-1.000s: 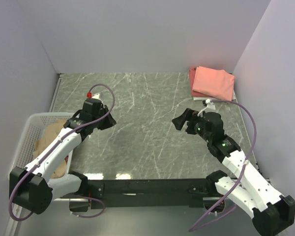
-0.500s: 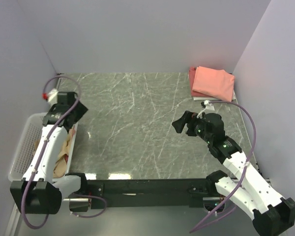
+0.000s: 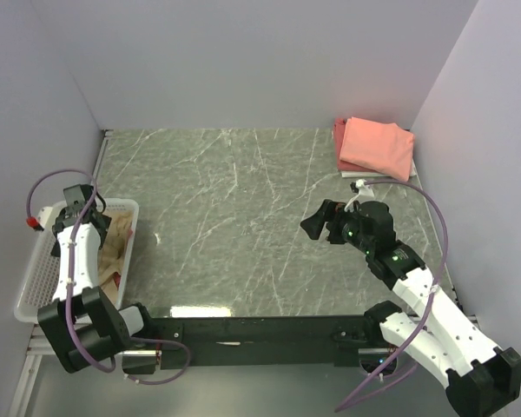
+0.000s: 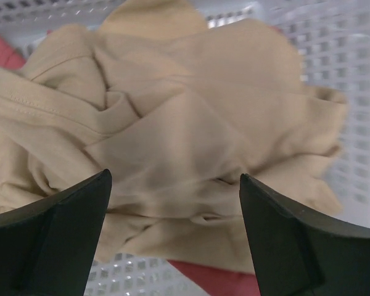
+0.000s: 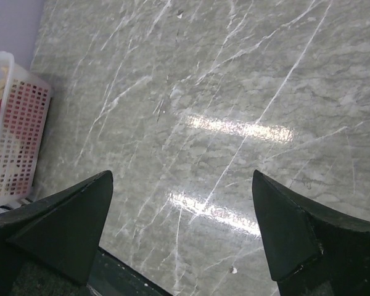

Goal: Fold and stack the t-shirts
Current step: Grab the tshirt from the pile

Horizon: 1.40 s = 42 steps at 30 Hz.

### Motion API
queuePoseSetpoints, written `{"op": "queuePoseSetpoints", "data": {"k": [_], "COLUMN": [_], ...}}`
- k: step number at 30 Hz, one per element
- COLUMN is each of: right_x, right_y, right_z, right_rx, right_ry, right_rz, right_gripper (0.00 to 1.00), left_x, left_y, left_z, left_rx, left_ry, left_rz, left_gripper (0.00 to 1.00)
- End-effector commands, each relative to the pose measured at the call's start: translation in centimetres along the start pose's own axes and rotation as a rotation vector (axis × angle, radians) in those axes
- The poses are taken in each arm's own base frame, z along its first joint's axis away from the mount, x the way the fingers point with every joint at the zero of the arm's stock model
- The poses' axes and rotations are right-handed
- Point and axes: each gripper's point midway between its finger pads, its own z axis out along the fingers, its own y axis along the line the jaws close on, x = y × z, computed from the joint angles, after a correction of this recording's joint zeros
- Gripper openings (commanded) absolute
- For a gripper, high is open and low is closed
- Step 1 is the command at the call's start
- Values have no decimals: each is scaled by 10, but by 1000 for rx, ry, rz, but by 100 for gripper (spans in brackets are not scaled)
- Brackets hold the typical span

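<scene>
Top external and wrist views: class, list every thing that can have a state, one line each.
tan t-shirt: crumpled, unfolded, in the basket
salmon-pink t-shirt: folded, lying on the dusty red t-shirt
dusty red t-shirt: folded, underneath
basket: upright, holding shirts
left gripper: open, empty, above the tan t-shirt
right gripper: open, empty, over the table

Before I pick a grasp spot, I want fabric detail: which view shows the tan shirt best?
Left wrist: the tan shirt fills it, creases visible. Top external shows a small patch; right wrist, only the basket wall.
</scene>
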Motion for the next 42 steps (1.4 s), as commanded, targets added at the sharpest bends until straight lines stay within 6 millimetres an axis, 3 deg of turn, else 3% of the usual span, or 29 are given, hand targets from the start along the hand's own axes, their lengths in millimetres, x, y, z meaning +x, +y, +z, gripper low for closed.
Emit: {"op": "queuePoseSetpoints", "data": {"k": [1, 3, 8, 11, 12, 13, 18, 23, 31, 32, 34, 36, 37, 38, 40, 41, 42], "right_x": [-2, 0, 3, 5, 5, 5, 5, 2, -9, -11, -15, -19, -22, -24, -30, -33, -39], "right_y": [6, 6, 6, 7, 7, 7, 9, 12, 23, 25, 30, 34, 38, 40, 46, 48, 51], "right_z": [1, 3, 5, 7, 7, 7, 6, 6, 5, 5, 6, 6, 7, 6, 6, 6, 5], "right_rx": [-34, -36, -41, -49, -48, -50, -58, -66, -94, -99, -110, -121, -128, -137, -154, -157, -162], "right_ry": [-1, 8, 22, 34, 35, 38, 42, 41, 30, 28, 32, 34, 31, 32, 19, 16, 1], "right_rz": [-11, -10, -5, -6, -4, -4, -4, -6, -16, -15, -14, -12, -14, -14, -18, -19, -23], "right_gripper": [100, 100, 100, 100, 100, 100, 100, 100, 100, 100, 100, 100, 100, 100, 100, 100, 100], "left_x": [4, 9, 17, 19, 17, 15, -10, -53, -111, -123, -130, -142, -144, -150, -152, -155, -152], "left_y": [9, 11, 13, 11, 9, 8, 1, -18, -71, -80, -93, -110, -118, -128, -143, -151, -161], "left_z": [16, 21, 35, 40, 39, 38, 16, -31, -130, -150, -171, -209, -217, -246, -265, -298, -304], "left_rx": [-63, -69, -83, -71, -66, -64, -16, 131, 504, 556, 625, 738, 759, 832, 877, 956, 970], "left_ry": [-7, 9, 48, 77, 77, 76, 17, -84, -189, -210, -210, -233, -230, -248, -251, -265, -253], "left_rz": [-40, -37, -40, -41, -43, -47, -50, -75, -92, -100, -99, -87, -80, -72, -48, -40, -23], "left_gripper": [89, 86, 59, 31, 6, 1, 1, 1, 1, 1, 1, 1, 1, 1, 1, 1, 1]}}
